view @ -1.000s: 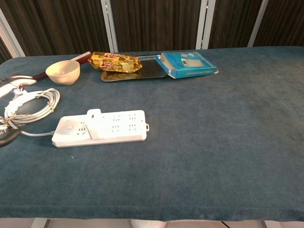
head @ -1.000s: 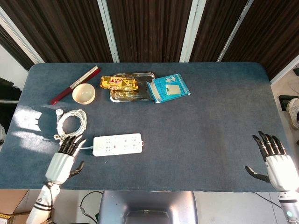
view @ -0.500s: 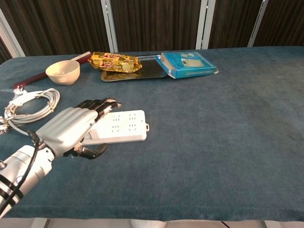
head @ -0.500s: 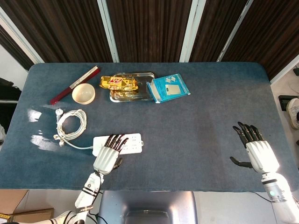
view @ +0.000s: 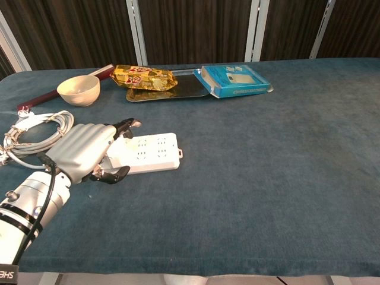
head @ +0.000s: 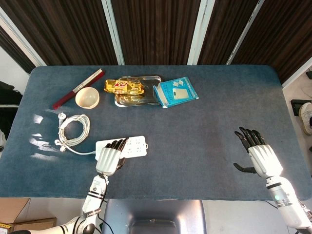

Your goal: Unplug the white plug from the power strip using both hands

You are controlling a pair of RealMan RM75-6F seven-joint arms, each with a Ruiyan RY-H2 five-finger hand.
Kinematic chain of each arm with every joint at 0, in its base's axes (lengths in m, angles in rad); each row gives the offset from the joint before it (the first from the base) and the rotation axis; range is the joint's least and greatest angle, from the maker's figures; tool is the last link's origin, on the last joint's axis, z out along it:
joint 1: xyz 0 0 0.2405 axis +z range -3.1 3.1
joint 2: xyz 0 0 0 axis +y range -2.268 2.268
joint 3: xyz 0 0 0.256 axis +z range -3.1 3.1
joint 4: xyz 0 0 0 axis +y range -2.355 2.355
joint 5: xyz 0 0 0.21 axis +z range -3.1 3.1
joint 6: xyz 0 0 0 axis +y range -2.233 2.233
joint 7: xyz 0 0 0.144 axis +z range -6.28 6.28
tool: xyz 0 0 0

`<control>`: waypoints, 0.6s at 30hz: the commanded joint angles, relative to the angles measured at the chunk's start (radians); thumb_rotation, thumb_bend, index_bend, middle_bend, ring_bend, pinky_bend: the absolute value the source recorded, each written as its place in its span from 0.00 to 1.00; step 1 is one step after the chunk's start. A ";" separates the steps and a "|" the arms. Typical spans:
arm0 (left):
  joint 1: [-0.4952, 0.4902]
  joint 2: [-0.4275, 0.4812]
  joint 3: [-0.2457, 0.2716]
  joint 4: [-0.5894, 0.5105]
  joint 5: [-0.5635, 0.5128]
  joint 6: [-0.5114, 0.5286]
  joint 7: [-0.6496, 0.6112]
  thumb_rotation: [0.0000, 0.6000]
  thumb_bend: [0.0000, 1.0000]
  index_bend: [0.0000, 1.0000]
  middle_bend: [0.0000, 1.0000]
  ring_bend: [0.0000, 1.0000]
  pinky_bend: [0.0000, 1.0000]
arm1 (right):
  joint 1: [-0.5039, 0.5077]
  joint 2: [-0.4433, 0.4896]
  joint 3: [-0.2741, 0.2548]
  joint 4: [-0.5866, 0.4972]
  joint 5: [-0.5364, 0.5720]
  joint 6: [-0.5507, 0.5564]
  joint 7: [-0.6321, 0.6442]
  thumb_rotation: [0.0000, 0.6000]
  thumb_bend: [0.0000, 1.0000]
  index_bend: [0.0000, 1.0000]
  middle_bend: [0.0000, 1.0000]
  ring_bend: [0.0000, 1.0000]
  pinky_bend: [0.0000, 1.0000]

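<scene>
Already over the strip [head: 127, 146], the left hand [head: 109, 157] is closing around its left end, fingers [view: 126, 126] bent, hiding the plug. Its long axis runs left-right across the bench [head: 204, 122]. Well apart, the right hand [head: 258, 155] hovers spread, empty.

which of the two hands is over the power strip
The left hand: it lies over the power strip's left end; the right hand is far off.
</scene>
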 commanded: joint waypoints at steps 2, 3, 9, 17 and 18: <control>-0.004 -0.001 -0.002 0.007 -0.007 0.002 0.001 1.00 0.40 0.26 0.35 0.40 0.55 | 0.026 -0.018 -0.009 0.011 -0.042 -0.017 -0.002 1.00 0.32 0.00 0.00 0.00 0.00; -0.004 0.000 -0.002 0.008 -0.008 0.004 0.001 1.00 0.41 0.28 0.37 0.41 0.57 | 0.035 -0.027 -0.013 0.019 -0.064 -0.019 0.004 1.00 0.32 0.00 0.00 0.00 0.00; -0.002 0.001 0.026 0.015 0.024 0.034 -0.022 1.00 0.42 0.31 0.40 0.43 0.59 | 0.155 -0.146 -0.032 0.157 -0.231 -0.072 0.099 1.00 0.52 0.00 0.00 0.00 0.00; 0.002 -0.007 0.059 0.030 0.066 0.074 -0.053 1.00 0.42 0.32 0.41 0.44 0.60 | 0.305 -0.358 -0.051 0.336 -0.353 -0.135 0.154 0.99 0.75 0.12 0.10 0.00 0.00; 0.003 -0.009 0.061 0.033 0.070 0.079 -0.057 1.00 0.42 0.32 0.41 0.44 0.60 | 0.318 -0.379 -0.051 0.346 -0.354 -0.149 0.146 0.99 0.76 0.12 0.10 0.00 0.00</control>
